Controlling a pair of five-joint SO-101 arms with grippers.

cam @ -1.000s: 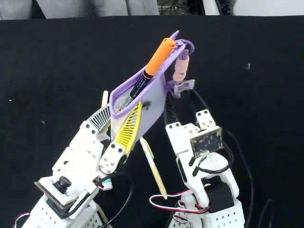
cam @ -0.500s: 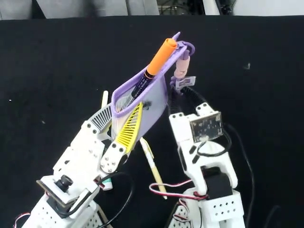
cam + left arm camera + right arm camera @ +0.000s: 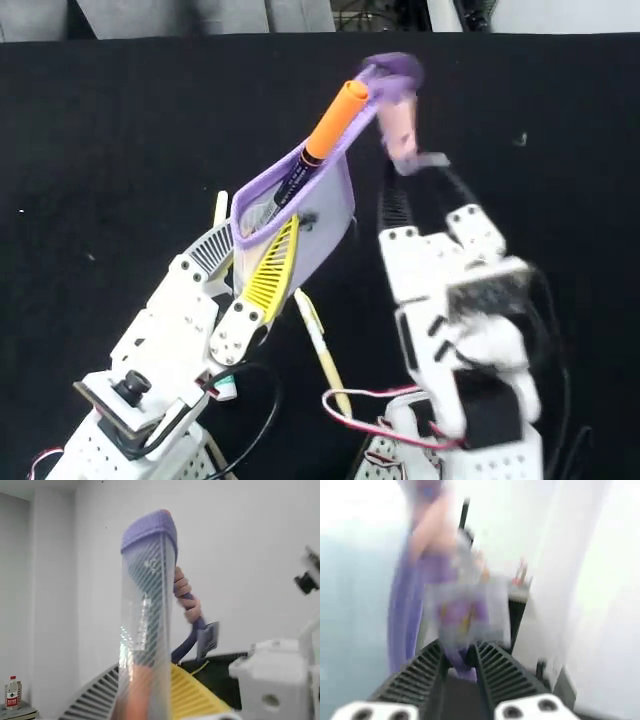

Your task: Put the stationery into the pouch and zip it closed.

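Left gripper (image 3: pixel 262 232) is clamped on the purple pouch (image 3: pixel 305 215), held up, mouth open. Orange marker (image 3: pixel 335 118) sticks out beyond that gripper. Cream pen (image 3: pixel 322 350) lies on the table (image 3: pixel 120 120) beside it, between the arms. Right gripper (image 3: pixel 418 168) pinches the small zipper tag (image 3: pixel 430 160).

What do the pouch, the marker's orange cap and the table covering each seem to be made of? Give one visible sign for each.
Pouch: likely soft, translucent lavender plastic or silicone; ribbed shapes show through its wall in the left wrist view. Orange cap: probably hard, smooth plastic, evenly coloured. Table covering: seemingly matte black cloth, no glare.
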